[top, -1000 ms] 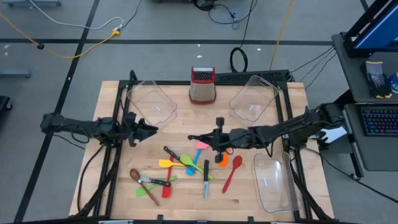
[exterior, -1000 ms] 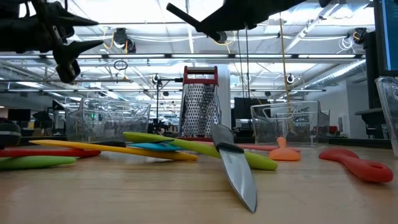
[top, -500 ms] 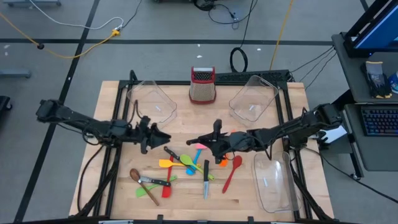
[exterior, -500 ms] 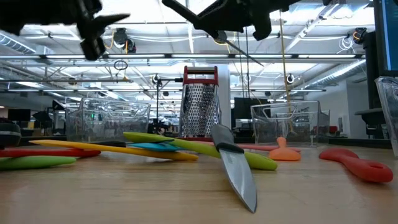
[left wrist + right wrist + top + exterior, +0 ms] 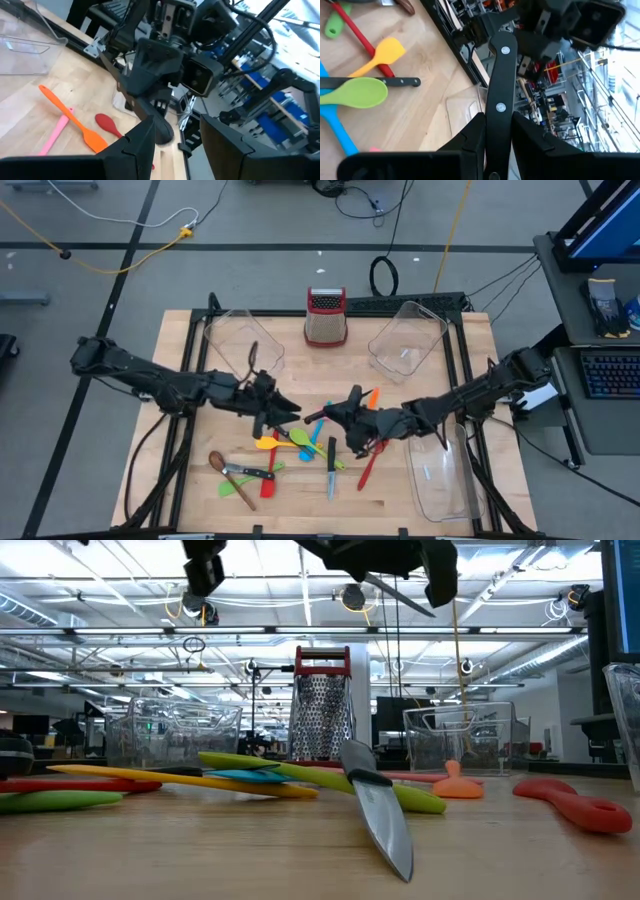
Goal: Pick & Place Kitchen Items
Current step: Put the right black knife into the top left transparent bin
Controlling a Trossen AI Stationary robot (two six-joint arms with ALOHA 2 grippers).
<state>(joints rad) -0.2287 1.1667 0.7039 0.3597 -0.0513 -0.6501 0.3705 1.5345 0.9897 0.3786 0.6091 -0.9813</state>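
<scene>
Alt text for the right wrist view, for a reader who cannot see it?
The right claw grips a black knife by its riveted handle over the wooden table. On the table lie a green spoon, yellow spatula, blue spatula and a clear bin; the left arm shows beyond.
</scene>
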